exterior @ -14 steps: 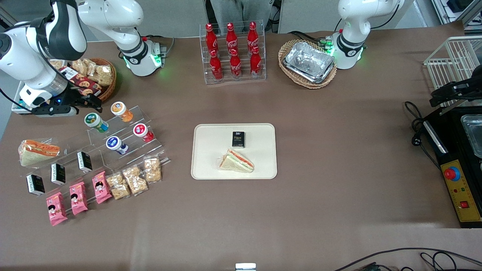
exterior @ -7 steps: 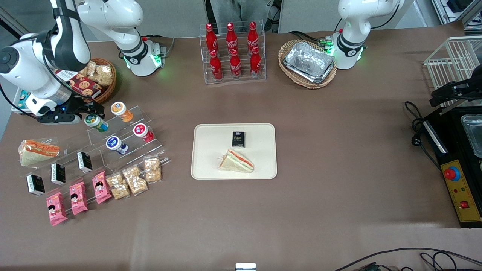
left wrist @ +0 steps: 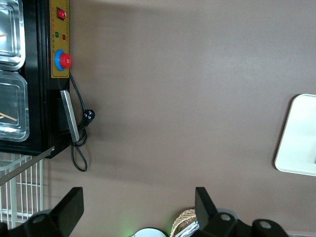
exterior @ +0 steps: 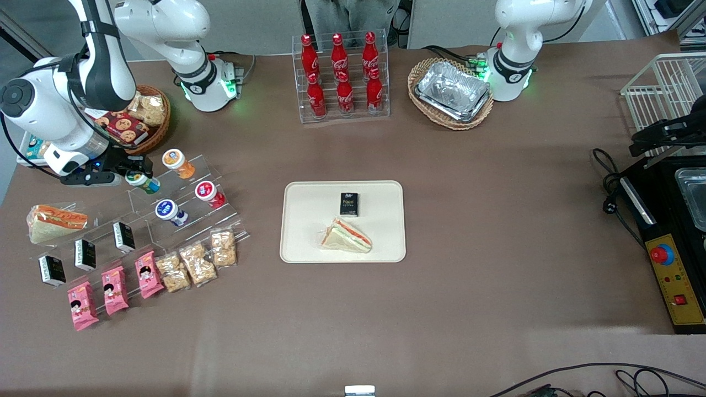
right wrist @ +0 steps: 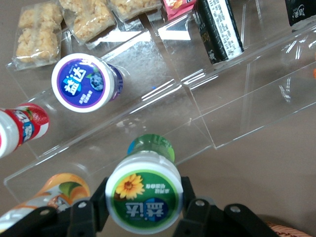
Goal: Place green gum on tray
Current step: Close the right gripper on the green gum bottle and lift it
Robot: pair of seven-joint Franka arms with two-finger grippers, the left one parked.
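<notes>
The green gum (exterior: pixel 145 182) lies on the top step of a clear acrylic rack (exterior: pixel 187 207), toward the working arm's end of the table. My right gripper (exterior: pixel 135 175) is over its lid. In the right wrist view the green lid with a sunflower print (right wrist: pixel 144 198) sits between the black fingers (right wrist: pixel 98 203), which press against both its sides. The gripper (right wrist: pixel 143 201) is shut on the bottle, which still rests on the rack. The cream-white tray (exterior: pixel 309 242) lies at the table's middle and holds a sandwich (exterior: pixel 347 236) and a black box (exterior: pixel 349 203).
The orange-lidded (exterior: pixel 176 161), red-lidded (exterior: pixel 207 192) and blue-lidded (exterior: pixel 168 212) bottles lie on the rack beside the gum. Black boxes, pink packets and snack bags lie nearer the front camera. A snack basket (exterior: pixel 148 113) stands close by the arm. A cola rack (exterior: pixel 342 74) stands farther back.
My right gripper has come down and toward the front camera onto the green gum, and its fingers now flank the lid. The gum has stayed on the rack.
</notes>
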